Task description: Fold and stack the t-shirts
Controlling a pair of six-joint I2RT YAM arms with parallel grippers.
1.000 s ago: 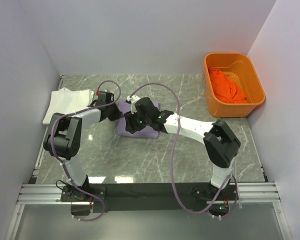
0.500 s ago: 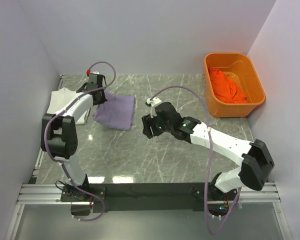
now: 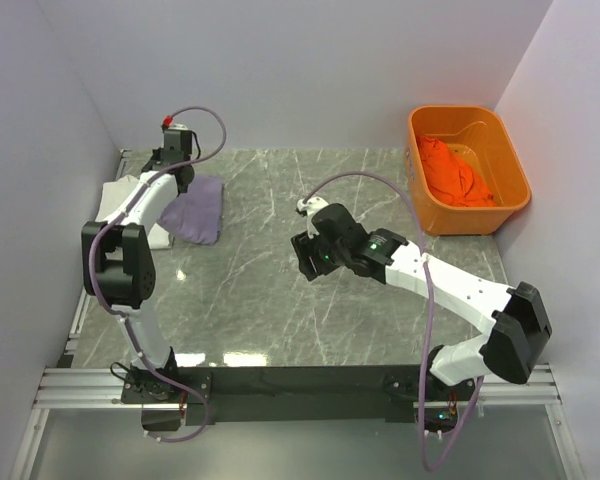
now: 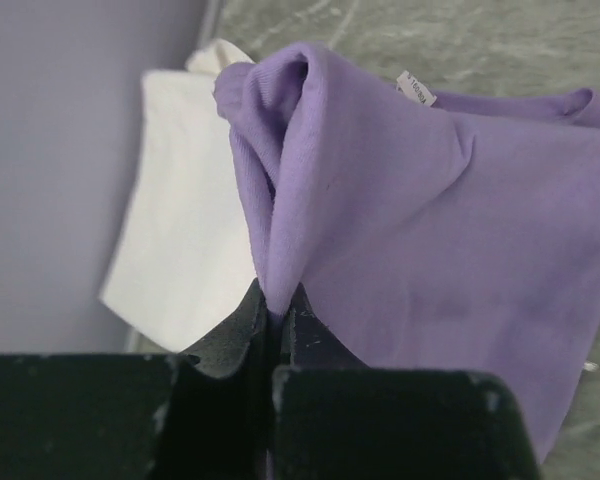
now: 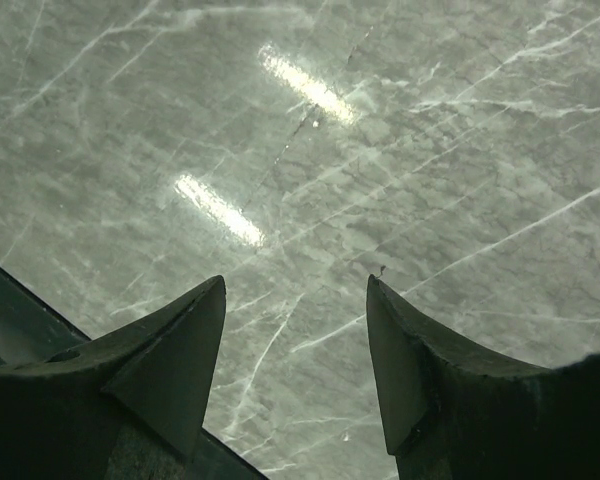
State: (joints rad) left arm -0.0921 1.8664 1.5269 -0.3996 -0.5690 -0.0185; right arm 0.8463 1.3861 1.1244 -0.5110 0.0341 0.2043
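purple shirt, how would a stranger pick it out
Look to the far left corner of the marble table, where a white t-shirt lies by the wall. The lavender t-shirt hangs beside it, pinched in the left end effector. It alone is purple.

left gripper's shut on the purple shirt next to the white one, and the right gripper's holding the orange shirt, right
The right gripper holds nothing: the right wrist view shows it open over bare table. The orange shirt lies in the tub. The left gripper is shut on the purple shirt next to the white one.
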